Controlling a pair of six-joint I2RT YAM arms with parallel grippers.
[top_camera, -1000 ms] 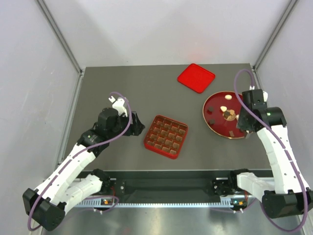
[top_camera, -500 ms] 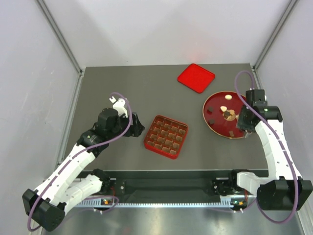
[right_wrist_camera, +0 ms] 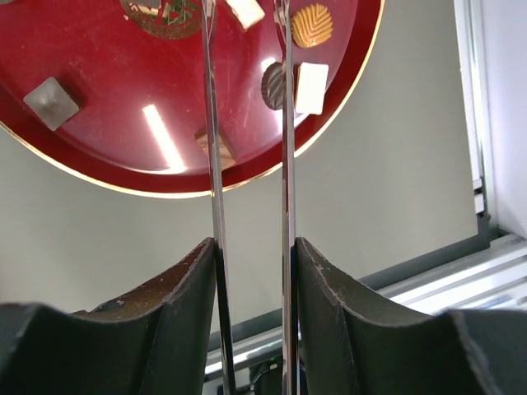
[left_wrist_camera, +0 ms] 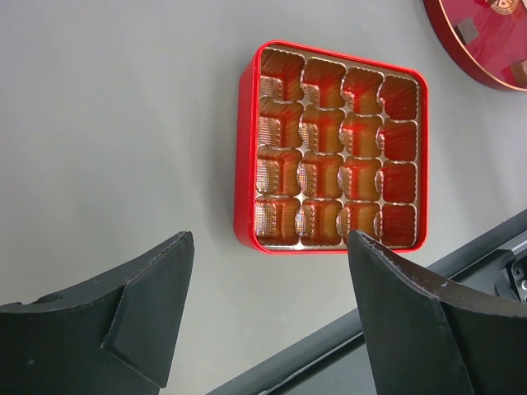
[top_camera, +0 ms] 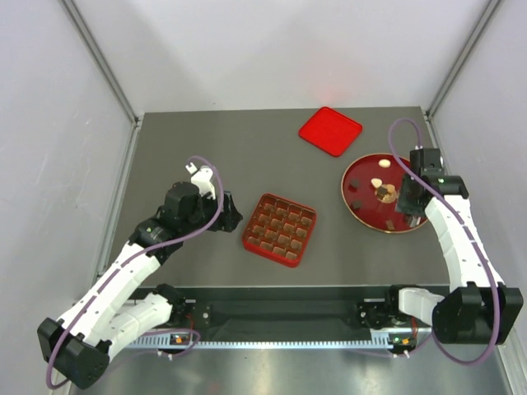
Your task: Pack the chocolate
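The chocolate (top_camera: 384,193) lies as several small pieces on a round red plate (top_camera: 362,174) at the right. In the right wrist view I see a white square (right_wrist_camera: 311,87), a tan leaf shape (right_wrist_camera: 311,25) and a grey-brown square (right_wrist_camera: 52,102) on the plate (right_wrist_camera: 107,66). My right gripper (right_wrist_camera: 254,247) (top_camera: 409,200) is shut on metal tweezers (right_wrist_camera: 212,164). Their two thin blades reach over the plate's near rim, and a small brown piece (right_wrist_camera: 222,148) lies by the left blade. My left gripper (left_wrist_camera: 270,243) (top_camera: 230,211) stands open and empty, left of the red gridded tray (top_camera: 280,230) (left_wrist_camera: 247,148).
A flat red square lid (top_camera: 330,130) lies at the back of the table, behind the plate. The tray's cells show a ribbed gold-brown liner. A metal rail runs along the table's near edge, and side walls stand left and right.
My right arm has swung its wrist a little left and back, bringing the tweezers over the plate. The left arm has hardly moved.
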